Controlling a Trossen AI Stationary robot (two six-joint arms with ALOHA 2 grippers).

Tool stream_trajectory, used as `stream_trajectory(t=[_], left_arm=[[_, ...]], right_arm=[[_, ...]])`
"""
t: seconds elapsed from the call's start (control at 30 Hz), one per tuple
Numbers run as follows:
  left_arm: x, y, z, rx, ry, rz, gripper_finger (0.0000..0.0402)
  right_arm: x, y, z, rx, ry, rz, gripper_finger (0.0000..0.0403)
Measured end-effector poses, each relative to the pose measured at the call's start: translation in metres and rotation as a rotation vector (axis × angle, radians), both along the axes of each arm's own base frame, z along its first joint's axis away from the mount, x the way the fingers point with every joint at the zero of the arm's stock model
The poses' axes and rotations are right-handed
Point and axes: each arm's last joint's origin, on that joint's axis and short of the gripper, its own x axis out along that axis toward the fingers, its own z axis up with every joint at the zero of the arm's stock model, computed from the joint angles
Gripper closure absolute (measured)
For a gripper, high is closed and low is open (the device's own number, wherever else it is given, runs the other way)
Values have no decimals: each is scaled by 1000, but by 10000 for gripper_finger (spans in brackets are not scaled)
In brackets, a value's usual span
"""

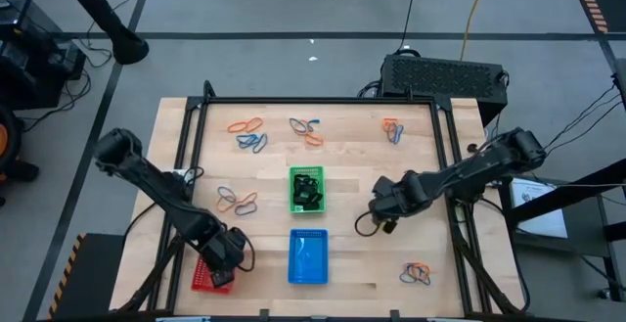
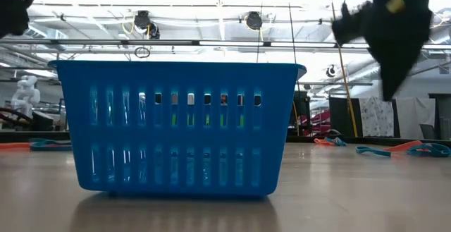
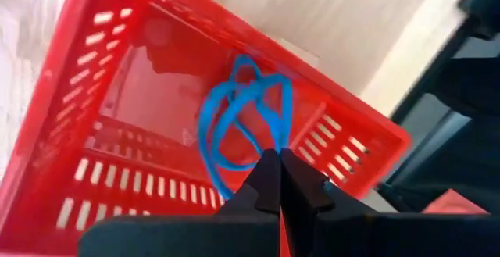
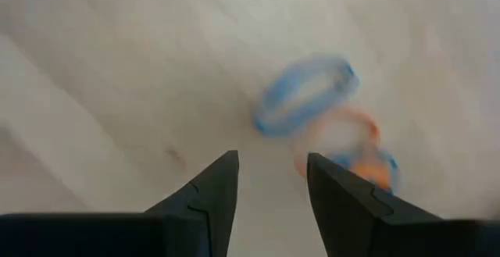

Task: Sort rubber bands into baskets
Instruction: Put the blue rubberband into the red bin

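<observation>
My left gripper [image 1: 223, 263] is above the red basket [image 1: 203, 281] at the table's near left, shut on a blue rubber band [image 3: 234, 124]. My right gripper [image 1: 381, 210] hangs open over bare wood right of the green basket [image 1: 306, 191], which holds black objects. In the right wrist view a blue band [image 4: 306, 93] and an orange band [image 4: 348, 144] lie on the table beyond its open fingers [image 4: 269, 171]. The blue basket [image 1: 308, 258] stands at the near middle. My left gripper pinches the blue band at one spot of its loop [image 3: 280, 136] between its two fingertips, coming from above and slanting down. The rest of the band hangs slack in loops below the fingers, over the inside of the red basket [image 3: 141, 93].
More band clusters lie at the far left [image 1: 248, 134], far middle [image 1: 306, 130], far right [image 1: 392, 129], left of the green basket [image 1: 235, 202] and near right [image 1: 418, 274]. A black frame rail [image 1: 323, 101] borders the working area.
</observation>
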Motion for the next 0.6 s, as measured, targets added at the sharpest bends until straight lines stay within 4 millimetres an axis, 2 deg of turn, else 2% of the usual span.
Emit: stream_trajectory(t=[0.3,0.6], left_arm=[[-5,5,-4,63,70,-3,400],[-8,14,-5,116,133,15,354]], right_arm=[[-41,-16,-44,64,313,-5,257],[-45,-30,-49,55,360,-69,257]])
